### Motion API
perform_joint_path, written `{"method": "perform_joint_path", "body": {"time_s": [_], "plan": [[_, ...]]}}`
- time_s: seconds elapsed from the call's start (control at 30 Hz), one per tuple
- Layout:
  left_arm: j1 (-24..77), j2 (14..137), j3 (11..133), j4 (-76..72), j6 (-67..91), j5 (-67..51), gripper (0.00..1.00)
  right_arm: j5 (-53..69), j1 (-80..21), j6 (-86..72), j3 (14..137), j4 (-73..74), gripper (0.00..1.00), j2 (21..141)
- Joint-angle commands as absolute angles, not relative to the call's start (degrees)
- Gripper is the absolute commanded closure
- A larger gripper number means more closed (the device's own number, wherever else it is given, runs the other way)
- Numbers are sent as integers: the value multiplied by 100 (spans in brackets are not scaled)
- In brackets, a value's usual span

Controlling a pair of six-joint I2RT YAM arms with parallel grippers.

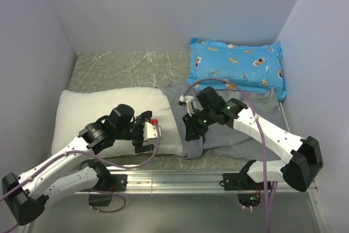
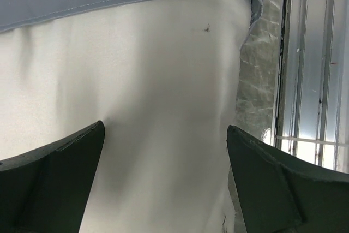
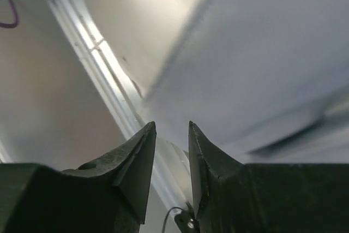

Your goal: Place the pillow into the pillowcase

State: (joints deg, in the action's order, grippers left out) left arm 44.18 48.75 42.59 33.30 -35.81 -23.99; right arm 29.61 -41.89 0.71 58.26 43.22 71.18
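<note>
item 1: large plain white stuffed rectangular pillow (image 1: 87, 113). lies flat on the left half of the marbled grey-green table top (image 1: 120, 69), long side running left to right. a small dark speck shows on its cloth in the left wrist view. most of its length is bare; only its right end meets item 2.

item 2: thin limp grey fabric pillowcase (image 1: 267, 105). spread wrinkled on the right half of the table, its stitched hem laid across the pillow's right end. whether that end sits inside the opening or merely under a flap cannot be told.

item 3: left gripper (image 2: 164, 129). poised over the pillow's right end, near the hem. its dark fingers (image 2: 54, 178) are spread wide, white cloth showing between them, nothing grasped.

item 4: right gripper (image 3: 172, 126). over the pillowcase's left part, beside the left gripper. its fingers (image 3: 125, 167) stand close with a narrow gap; nothing lies in the gap, released.

item 5: blue cartoon-printed pillow (image 1: 234, 66). far right corner, just behind the pillowcase.

item 6: aluminium rail (image 1: 180, 178). runs along the table's near edge.
</note>
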Motion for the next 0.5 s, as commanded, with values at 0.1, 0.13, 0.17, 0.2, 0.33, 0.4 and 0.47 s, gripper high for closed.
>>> {"method": "perform_joint_path", "body": {"time_s": [0.1, 0.13, 0.17, 0.2, 0.33, 0.4, 0.47], "plan": [[4473, 4816, 4237, 3208, -3243, -2057, 1, 3639, -4429, -299, 6082, 4149, 52, 7277], [4552, 4843, 4202, 3217, -3295, -1996, 1, 3578, -4464, -308, 5943, 4061, 47, 7295], [4596, 4904, 4149, 3173, -3426, -1934, 1, 3490, -4517, -316, 5898, 4017, 43, 7312], [4649, 4948, 3992, 3077, -3471, -1716, 1, 3402, -4518, -299, 5880, 3991, 42, 7434], [4685, 5360, 3753, 2541, -3349, -1223, 6, 2822, -3817, -71, 6379, 4358, 43, 7726], [4571, 5537, 3744, 2514, -3401, -1449, 11, 2454, -2924, 165, 6494, 4412, 44, 7647], [4456, 5468, 3692, 2479, -3489, -1766, 12, 1807, -2210, 360, 6600, 4430, 44, 7559]]}}
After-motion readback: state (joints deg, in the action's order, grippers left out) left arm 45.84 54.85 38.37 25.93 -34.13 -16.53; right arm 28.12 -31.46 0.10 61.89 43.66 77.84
